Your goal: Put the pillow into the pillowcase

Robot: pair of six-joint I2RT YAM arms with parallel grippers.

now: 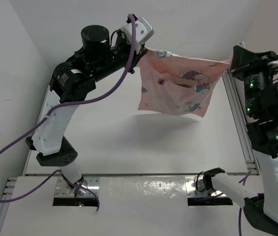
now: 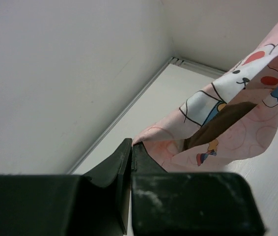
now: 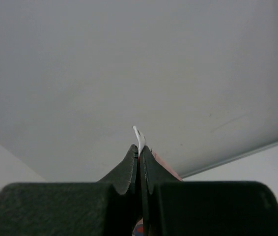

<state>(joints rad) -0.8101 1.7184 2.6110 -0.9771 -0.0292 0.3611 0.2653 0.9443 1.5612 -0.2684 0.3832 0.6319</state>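
The pillowcase (image 1: 178, 86) hangs spread above the counter's far edge, the left gripper (image 1: 140, 49) and right gripper (image 1: 231, 65) each clenched on a top corner, probably to shake it straight. A brown patch (image 2: 217, 123) inside may be the pillow, I cannot tell

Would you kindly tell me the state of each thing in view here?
Thin pale pink cartoon-print fabric pillowcase: lifted clear of the table, hanging stretched out in the air.
Left gripper: shut on one top corner of the pillowcase.
Right gripper: shut on the opposite top corner.
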